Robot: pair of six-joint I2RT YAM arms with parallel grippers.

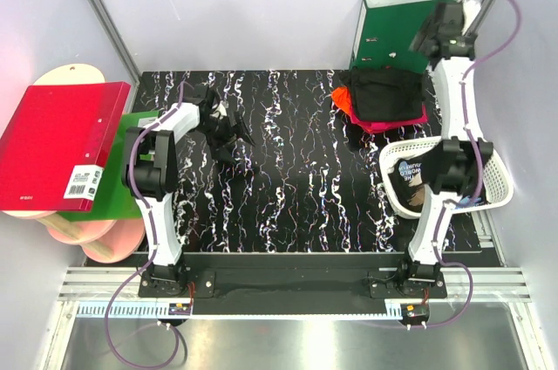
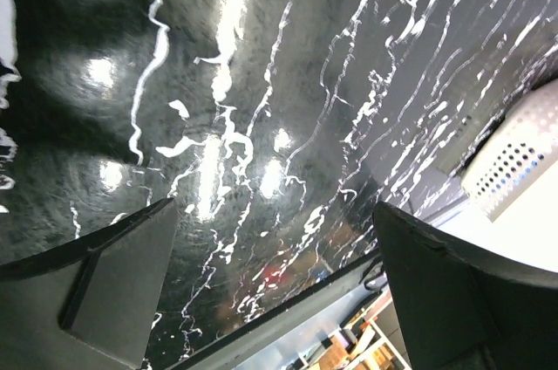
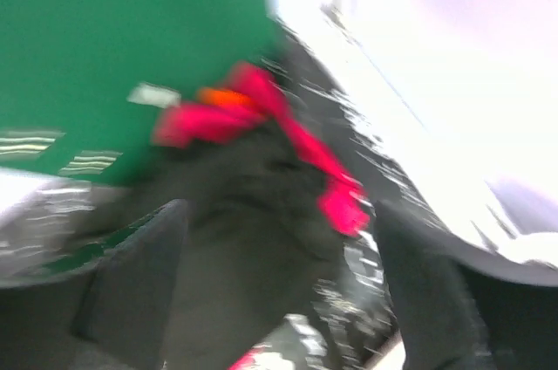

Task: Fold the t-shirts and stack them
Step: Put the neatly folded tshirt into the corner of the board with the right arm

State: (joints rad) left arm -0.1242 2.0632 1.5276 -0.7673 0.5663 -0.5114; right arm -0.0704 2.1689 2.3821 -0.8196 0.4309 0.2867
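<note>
Writing is scarce: a white barcode label (image 1: 83,182) sits on the red binder (image 1: 61,139) off the left edge of the table (image 1: 296,178), its print too small to read. Pale lettering on the black tee (image 1: 408,176) in the white basket (image 1: 499,180) at the right edge is partly legible, with "THE" and "WORLD" in it. A folded black t-shirt (image 1: 384,93) lies on a crimson-pink one (image 1: 398,124) at the far right corner, before an upright green binder (image 1: 388,25). The right gripper (image 3: 279,222) hangs over that stack, fingers spread wide, gripping nothing. The left gripper (image 2: 272,213) hovers over bare table left of the middle, fingers spread, empty.
</note>
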